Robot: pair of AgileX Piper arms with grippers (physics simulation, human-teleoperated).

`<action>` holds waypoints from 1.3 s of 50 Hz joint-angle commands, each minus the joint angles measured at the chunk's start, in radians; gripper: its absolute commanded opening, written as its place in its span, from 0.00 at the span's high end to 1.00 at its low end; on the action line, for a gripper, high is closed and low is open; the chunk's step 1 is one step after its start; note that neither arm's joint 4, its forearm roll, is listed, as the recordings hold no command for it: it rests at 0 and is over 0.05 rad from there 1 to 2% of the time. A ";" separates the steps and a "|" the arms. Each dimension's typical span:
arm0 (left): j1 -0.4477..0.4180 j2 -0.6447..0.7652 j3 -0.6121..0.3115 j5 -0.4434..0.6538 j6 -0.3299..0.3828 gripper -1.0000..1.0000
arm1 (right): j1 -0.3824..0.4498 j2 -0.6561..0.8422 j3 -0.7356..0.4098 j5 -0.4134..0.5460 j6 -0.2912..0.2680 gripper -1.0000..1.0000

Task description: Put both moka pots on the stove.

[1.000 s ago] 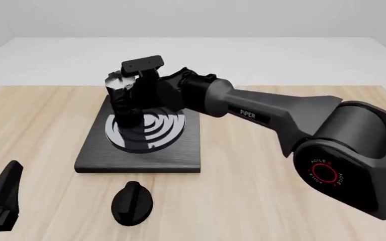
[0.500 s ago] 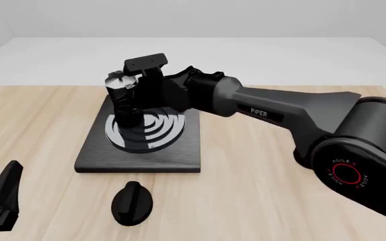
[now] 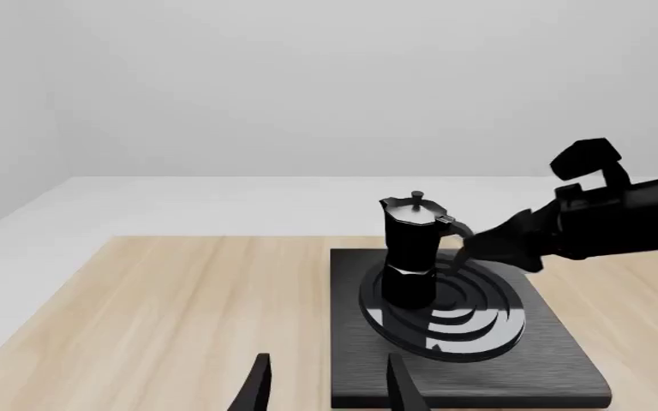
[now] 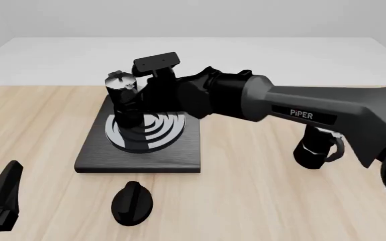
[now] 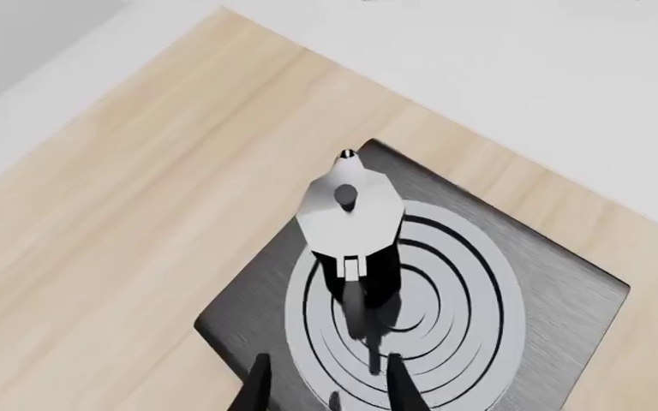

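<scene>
Wooden table (image 4: 260, 181): one moka pot (image 4: 123, 98) upright on stove (image 4: 179, 155), second pot (image 4: 317, 148) right of stove; both grippers (image 5: 323, 390) (image 3: 323, 385) open, empty; rigid, likely top-heavy, best gripped at body.

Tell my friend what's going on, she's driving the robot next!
Right end effector: open, holding nothing, just beside the moka pot on the stove.
Left end effector: open, holding nothing, low at the table's near left.
Stove: that pot stands upright on its burner rings.
Second moka pot: on the bare table, right of the stove, partly hidden under the right arm.
Done: one pot placed.
Left: pick up the second pot and set it on the stove too.
</scene>
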 commanded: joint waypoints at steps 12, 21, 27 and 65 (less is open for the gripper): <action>0.000 0.000 0.000 0.000 0.000 0.00 | 0.017 -0.257 0.256 -0.055 0.029 0.00; 0.000 0.000 0.000 0.000 0.000 0.00 | 0.021 -0.351 0.351 -0.071 0.040 0.00; 0.000 0.000 0.000 0.000 0.000 0.00 | 0.010 -0.409 0.405 -0.079 0.045 0.00; 0.000 0.000 0.000 0.000 0.000 0.00 | -0.330 -0.973 0.755 0.010 0.027 0.00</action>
